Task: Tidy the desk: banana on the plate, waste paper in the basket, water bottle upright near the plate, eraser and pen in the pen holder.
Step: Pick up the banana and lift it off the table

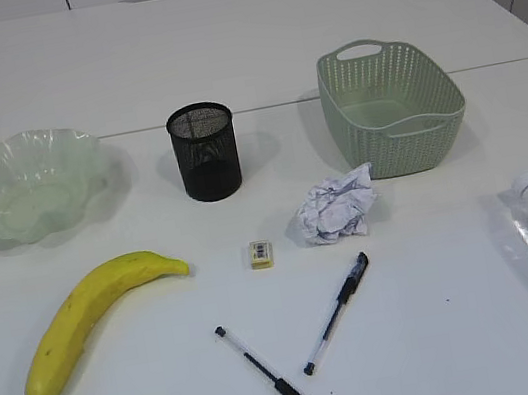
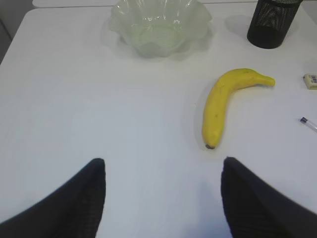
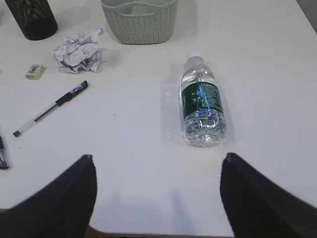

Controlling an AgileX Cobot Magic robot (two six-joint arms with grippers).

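Both our claws, left (image 2: 162,198) and right (image 3: 157,196), hover spread and empty over the surface (image 2: 99,124); banana (image 2: 220,106) just ahead of left, bottle (image 3: 200,106) lying ahead of right.

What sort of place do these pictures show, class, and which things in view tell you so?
Probably a staged desk or office worktop: a plain white table carries a mesh pen holder, two pens and an eraser, with crumpled paper beside a basket.
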